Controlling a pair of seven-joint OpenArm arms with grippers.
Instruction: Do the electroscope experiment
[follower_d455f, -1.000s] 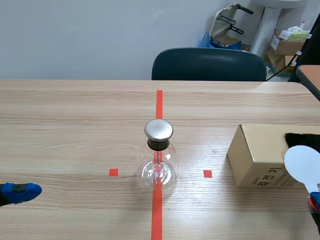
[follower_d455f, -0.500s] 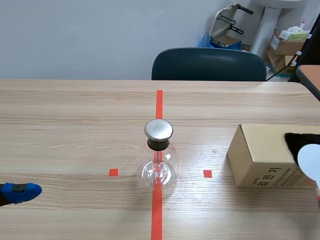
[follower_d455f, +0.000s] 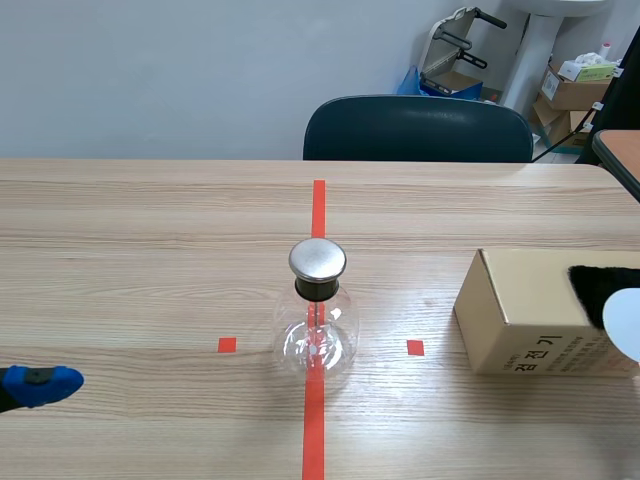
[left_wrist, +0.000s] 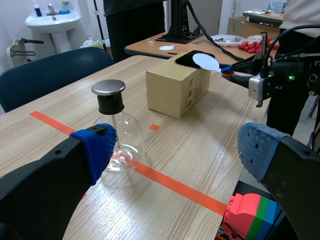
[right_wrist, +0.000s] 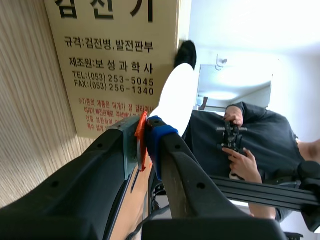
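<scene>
One glass electroscope flask (follower_d455f: 316, 330); beside it one cardboard box (follower_d455f: 520, 310), one black pad (follower_d455f: 595, 280), one white disc (follower_d455f: 625, 322); one chair (follower_d455f: 418, 128) behind.

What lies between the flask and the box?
Only bare table, with one small red tape square, separates flask and box; the scene view shows it.

Lab room: washbasin (left_wrist: 52, 20), chair (follower_d455f: 418, 128), boxes (follower_d455f: 572, 92)

Thick black jaws bear blue dotted pads (left_wrist: 97, 147), though one right-hand pad (right_wrist: 129, 142) looks perhaps grey-green.
</scene>
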